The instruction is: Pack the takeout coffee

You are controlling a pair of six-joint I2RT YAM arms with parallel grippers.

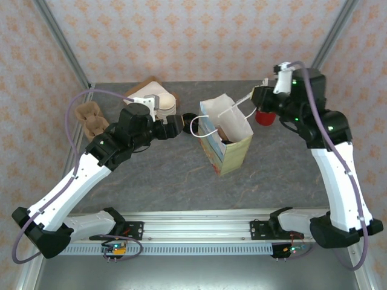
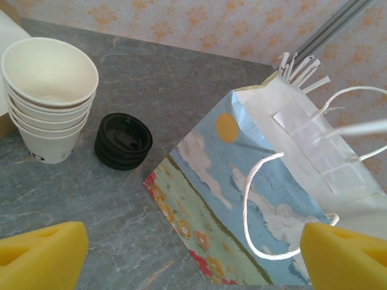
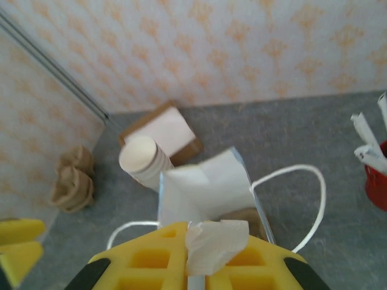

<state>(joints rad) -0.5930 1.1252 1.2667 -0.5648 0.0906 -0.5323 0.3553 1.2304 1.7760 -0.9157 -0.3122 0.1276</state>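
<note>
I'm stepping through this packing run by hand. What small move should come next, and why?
Probably bring the right gripper over the paper bag and lower the white straw in. That gripper is shut on a white paper-wrapped straw above the bag, the left gripper stands open and empty beside it, and something tan lies inside, though I cannot tell whether it is the coffee.

You've got one paper bag [image 1: 233, 142] mid-table, with two string handles [image 2: 244, 205]. One stack of lidless cups [image 2: 48, 96] at its 10 o'clock, four or five rims. One pile of black lids [image 2: 123, 141] at 3 o'clock of that stack, number unclear. One brown pulp carrier [image 1: 91, 118] at 9 o'clock, two wells showing. One red cup [image 1: 264, 116] at 2 o'clock, several white sticks [image 3: 369, 139] inside. One flat brown tray [image 3: 162, 130] at 11 o'clock.
</note>
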